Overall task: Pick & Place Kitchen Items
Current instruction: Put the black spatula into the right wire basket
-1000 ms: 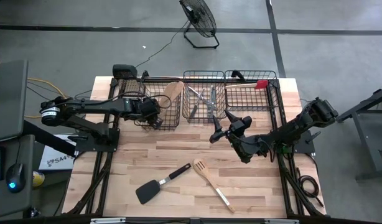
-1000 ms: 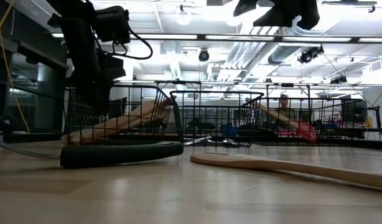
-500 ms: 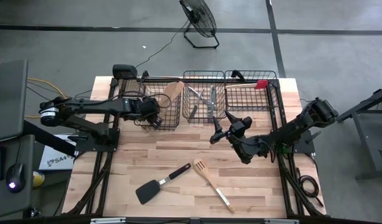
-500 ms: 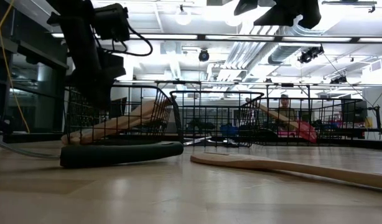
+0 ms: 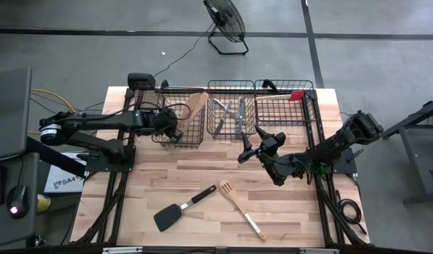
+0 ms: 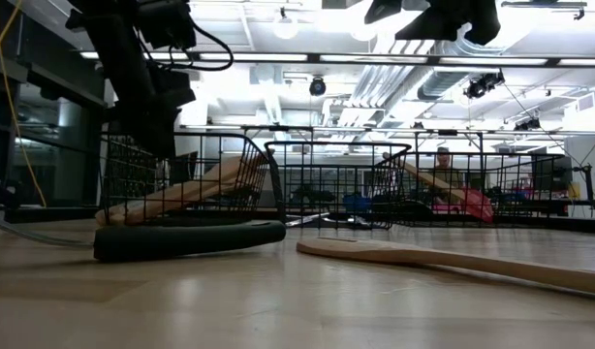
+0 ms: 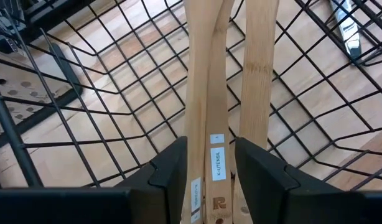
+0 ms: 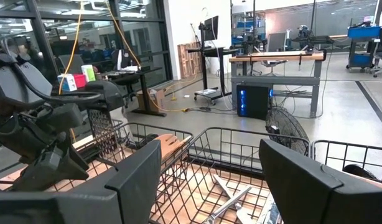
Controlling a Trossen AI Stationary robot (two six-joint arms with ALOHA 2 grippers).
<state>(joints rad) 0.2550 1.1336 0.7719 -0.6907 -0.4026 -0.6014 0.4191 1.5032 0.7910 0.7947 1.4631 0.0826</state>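
Left tool (image 5: 175, 134) has crept a little toward the far-left over the last second and now sits over the near edge of the left basket (image 5: 180, 116); right arm hasn't budged. In the left wrist view its fingers (image 7: 172, 169) stand partly open, straddling the wooden utensil handles (image 7: 211, 93) that lie on the basket's wire floor. I can't tell whether the pads actually touch the wood, so my read is released, not gripped: this looks like backing off after a drop.

Right tool (image 5: 257, 144) hovers mid-tabletop, just near of the middle basket (image 5: 230, 116), fingers wide (image 8: 129, 177), nothing between them.

Item status:
- Wooden spoons/turners: in left basket, one head (image 5: 198, 101) poking over the far side.
- Silver cutlery (image 5: 228, 111): middle basket.
- Red-headed spatula (image 5: 295, 94): right basket.
- Black turner (image 5: 175, 210) and slotted wooden turner (image 5: 234, 199): loose on near tabletop (image 5: 132, 219), just beside each other.

Judgement: two picks left, right tool is the better placed.
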